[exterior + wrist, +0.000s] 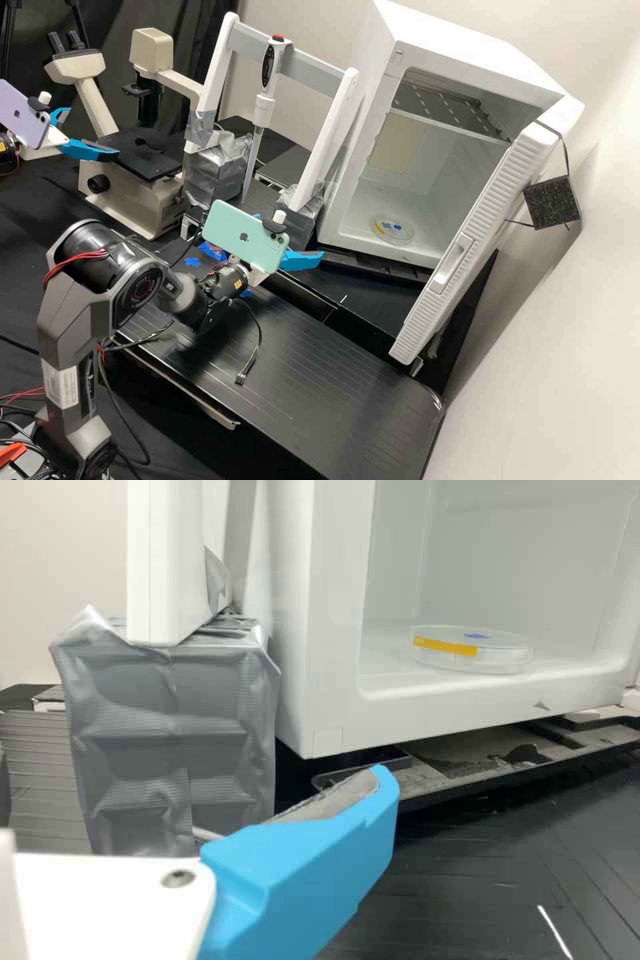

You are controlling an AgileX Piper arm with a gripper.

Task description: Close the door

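The jaws stand apart: in the wrist view one blue finger slants inward with its grey pad exposed, and in the high view a bit of the other finger's blue shows past the phone. The gripper holds nothing and hangs low, above the edge of the black board nearest the white cabinet.

Behind it, the wrist is nearly level, with a loose black cable dangling below. The arm rises steeply from its base, bends at a high joint, then slopes down and forward, so the gripper points toward the cabinet's lower front corner, next to the foot of the white stand, which is wrapped in silver tape. It is well apart from the door.

The door is wide open, swung outward from the cabinet on the side by the wall, its recessed handle partway along the ribbed face. A black foam block is between the door and the wall. Inside the cabinet, a round clear dish with a yellow label lies on the floor, below a wire shelf. A pipette hangs upright on the stand, and beyond that is a microscope.
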